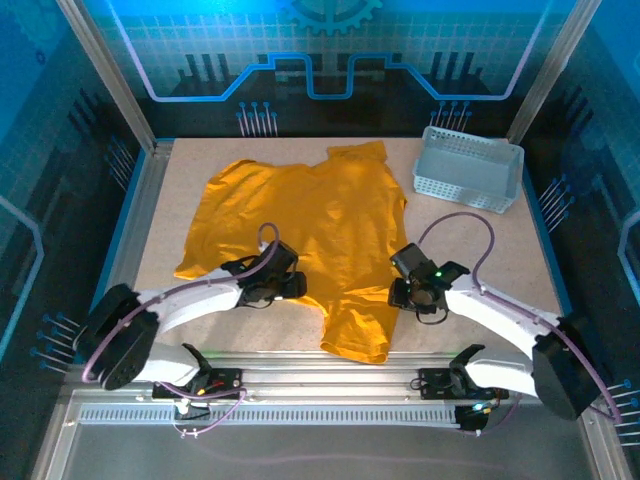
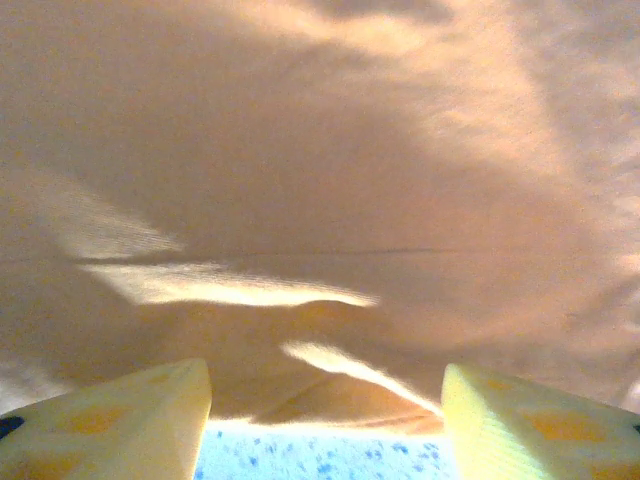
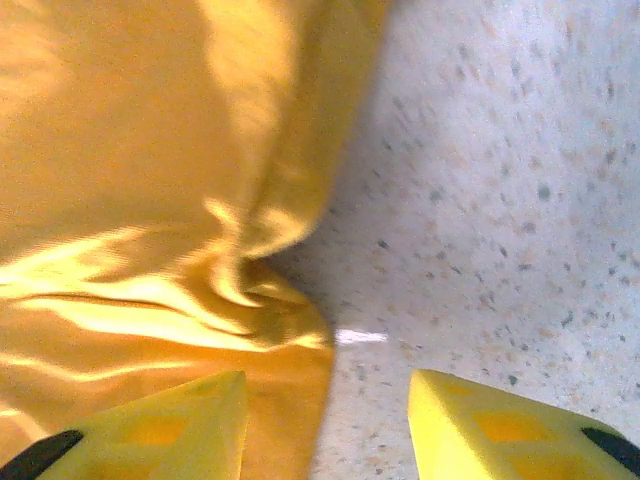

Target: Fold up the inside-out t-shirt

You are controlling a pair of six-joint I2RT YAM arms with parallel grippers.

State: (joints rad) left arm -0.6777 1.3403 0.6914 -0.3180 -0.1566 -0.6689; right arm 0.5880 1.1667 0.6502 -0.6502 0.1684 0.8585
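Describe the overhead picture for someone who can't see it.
A mustard-yellow t-shirt lies spread but rumpled on a speckled table. From the near edge, the robot's left gripper reaches onto the shirt's left side, its right gripper to the right edge. A pale grey basket sits far right.

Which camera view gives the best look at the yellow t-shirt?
The top external view: the whole t-shirt lies spread out there, outline and sleeves visible. The left wrist view gives close, blurry fabric; the right wrist view shows one wrinkled edge against the table.
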